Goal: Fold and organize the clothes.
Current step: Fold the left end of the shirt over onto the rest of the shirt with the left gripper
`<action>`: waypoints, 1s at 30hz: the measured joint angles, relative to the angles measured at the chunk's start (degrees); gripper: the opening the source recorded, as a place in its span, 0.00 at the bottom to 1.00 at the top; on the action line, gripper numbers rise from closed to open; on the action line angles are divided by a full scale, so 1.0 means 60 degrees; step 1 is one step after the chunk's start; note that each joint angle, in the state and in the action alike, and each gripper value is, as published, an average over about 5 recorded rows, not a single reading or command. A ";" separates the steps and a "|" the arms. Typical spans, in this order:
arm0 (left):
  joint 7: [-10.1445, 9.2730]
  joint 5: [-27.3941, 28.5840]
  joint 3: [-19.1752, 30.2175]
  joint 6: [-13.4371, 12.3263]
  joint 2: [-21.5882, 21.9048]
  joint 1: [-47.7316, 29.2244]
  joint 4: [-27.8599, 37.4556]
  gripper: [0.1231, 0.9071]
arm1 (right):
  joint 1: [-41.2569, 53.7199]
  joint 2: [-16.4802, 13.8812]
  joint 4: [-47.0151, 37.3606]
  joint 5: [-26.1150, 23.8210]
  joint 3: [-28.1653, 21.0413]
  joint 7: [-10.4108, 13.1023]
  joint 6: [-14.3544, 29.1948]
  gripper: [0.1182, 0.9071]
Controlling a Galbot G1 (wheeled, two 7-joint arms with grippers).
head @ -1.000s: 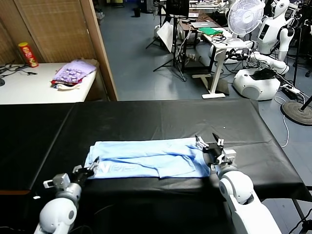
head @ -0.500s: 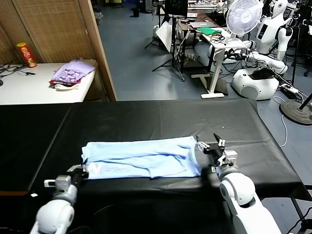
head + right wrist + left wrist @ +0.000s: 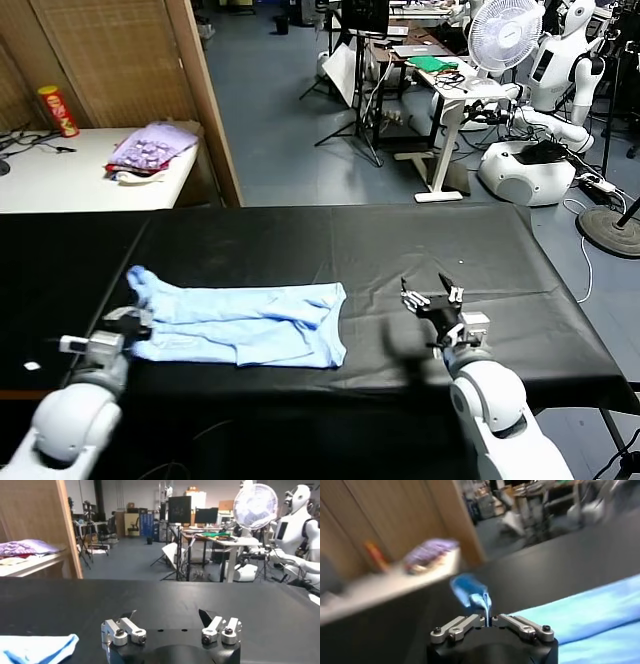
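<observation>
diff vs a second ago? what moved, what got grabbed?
The left gripper shut on the T-shirt's left end and dragged it toward the robot's left across the black table. The shirt's right edge, which lay by the right gripper, now sits well clear of it. The right gripper stayed open in the same place; the purple cloth pile on the side table is unchanged.

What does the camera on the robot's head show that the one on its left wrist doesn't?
Only the head view shows the whole T-shirt spread on the black table, the open right gripper beside it, and the fan. Only the left wrist view shows the left gripper up close, fingers shut on a bunched bit of the fabric. Both show the shirt and the purple cloth pile.
</observation>
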 joint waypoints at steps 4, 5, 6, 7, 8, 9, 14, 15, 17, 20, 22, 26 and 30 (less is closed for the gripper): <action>-0.0426 -0.1373 0.0901 0.0218 -0.0571 -0.0429 -0.0397 0.03 | -0.0182 0.0039 0.0070 -0.0086 0.0177 0.0012 0.0000 0.86; -0.0463 -0.1515 0.1111 0.0226 -0.0730 -0.0547 -0.0423 0.03 | -0.0216 0.0042 0.0075 -0.0105 0.0207 0.0015 -0.0001 0.86; -0.0495 -0.1615 0.1308 0.0228 -0.0891 -0.0668 -0.0426 0.03 | -0.0243 0.0043 0.0078 -0.0123 0.0229 0.0018 -0.0001 0.86; -0.0520 -0.1697 0.1499 0.0229 -0.1059 -0.0790 -0.0414 0.03 | -0.0263 0.0046 0.0080 -0.0140 0.0245 0.0019 -0.0002 0.86; -0.0539 -0.1766 0.1677 0.0231 -0.1231 -0.0907 -0.0394 0.03 | -0.0277 0.0050 0.0081 -0.0153 0.0254 0.0021 -0.0003 0.86; -0.0553 -0.1809 0.1835 0.0231 -0.1396 -0.1015 -0.0366 0.03 | -0.0286 0.0057 0.0081 -0.0164 0.0256 0.0021 -0.0004 0.86; -0.0587 -0.1807 0.2446 0.0202 -0.2191 -0.1456 -0.0146 0.03 | -0.0235 0.0105 0.0031 -0.0186 0.0204 0.0022 -0.0008 0.86; -0.0590 -0.1786 0.2530 0.0190 -0.2333 -0.1518 -0.0097 0.03 | -0.0213 0.0111 0.0009 -0.0187 0.0189 0.0022 -0.0008 0.86; -0.0599 -0.1764 0.2670 0.0173 -0.2598 -0.1605 -0.0009 0.03 | -0.0168 0.0122 -0.0045 -0.0191 0.0156 0.0022 -0.0009 0.86; -0.0656 -0.1715 0.2835 0.0162 -0.2946 -0.1692 0.0102 0.03 | -0.0113 0.0146 -0.0133 -0.0201 0.0106 0.0015 -0.0002 0.86; -0.0675 -0.1587 0.2930 0.0123 -0.3144 -0.1742 0.0183 0.03 | -0.0086 0.0172 -0.0182 -0.0217 0.0073 0.0002 0.0009 0.86; -0.0517 -0.1064 0.3071 -0.0069 -0.3480 -0.1825 0.0442 0.03 | -0.0062 0.0210 -0.0220 -0.0259 0.0032 -0.0051 0.0029 0.86; -0.0390 -0.0766 0.3103 -0.0172 -0.3774 -0.1860 0.0718 0.10 | -0.0072 0.0180 -0.0230 -0.0262 0.0023 -0.0128 0.0043 0.86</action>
